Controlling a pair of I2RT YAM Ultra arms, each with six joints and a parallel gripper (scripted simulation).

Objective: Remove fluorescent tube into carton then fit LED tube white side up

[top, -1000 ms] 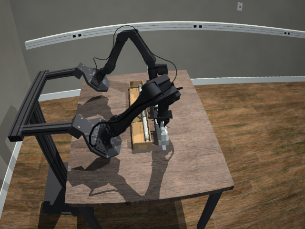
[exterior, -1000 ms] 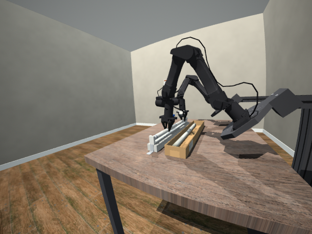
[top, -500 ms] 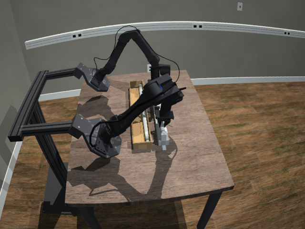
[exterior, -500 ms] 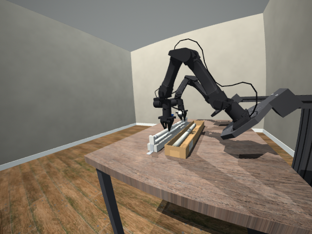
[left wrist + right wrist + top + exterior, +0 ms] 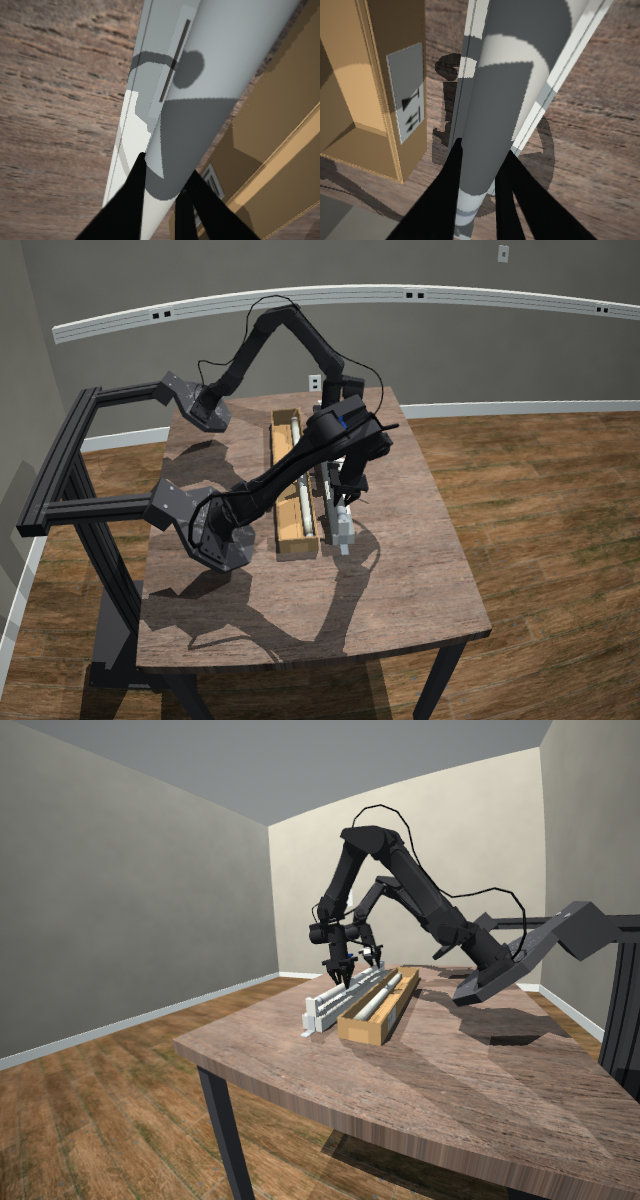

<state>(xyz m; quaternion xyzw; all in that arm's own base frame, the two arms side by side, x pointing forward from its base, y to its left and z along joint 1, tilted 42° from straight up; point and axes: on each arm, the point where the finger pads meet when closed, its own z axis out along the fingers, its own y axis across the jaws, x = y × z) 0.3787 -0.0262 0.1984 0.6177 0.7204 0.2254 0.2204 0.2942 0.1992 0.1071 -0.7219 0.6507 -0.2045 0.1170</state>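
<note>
The light fixture [image 5: 338,535] lies on the bench beside the carton [image 5: 294,488]. A pale tube, which I take for the LED tube [image 5: 330,996], lies along the fixture between the lampholders. My right gripper [image 5: 347,492] is shut on it near the fixture's front end, as the right wrist view [image 5: 482,150] shows. My left gripper [image 5: 373,958] is shut on the tube near the far end, seen in the left wrist view [image 5: 167,167]. In the top view it is hidden behind the right arm. I cannot tell which way the white side faces. The cream old tube [image 5: 305,493] lies flat in the carton.
The carton [image 5: 379,1009] sits flat on the bench, parallel to the fixture and close beside it, with a narrow gap. Both arm bases [image 5: 217,534] stand on the far side of the carton from the fixture, so both arms reach over the carton.
</note>
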